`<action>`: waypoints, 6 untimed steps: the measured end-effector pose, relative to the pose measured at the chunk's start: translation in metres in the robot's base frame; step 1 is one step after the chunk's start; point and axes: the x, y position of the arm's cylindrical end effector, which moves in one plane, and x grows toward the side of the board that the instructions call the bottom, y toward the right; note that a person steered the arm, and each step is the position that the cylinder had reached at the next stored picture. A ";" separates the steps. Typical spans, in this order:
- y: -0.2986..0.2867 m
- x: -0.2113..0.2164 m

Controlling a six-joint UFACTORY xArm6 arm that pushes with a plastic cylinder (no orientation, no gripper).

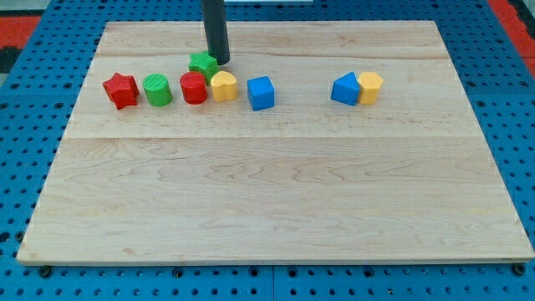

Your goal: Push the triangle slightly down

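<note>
The blue triangle lies right of the board's middle, near the view's top, touching a yellow block on its right. My tip is far to the triangle's left, at the right side of a green star, touching it or nearly so. The dark rod comes down from the view's top edge.
A row lies just below my tip: red star, green cylinder, red cylinder, yellow heart, blue cube. The wooden board rests on a blue pegboard.
</note>
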 end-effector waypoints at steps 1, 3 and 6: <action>0.003 -0.010; 0.159 -0.006; 0.092 0.089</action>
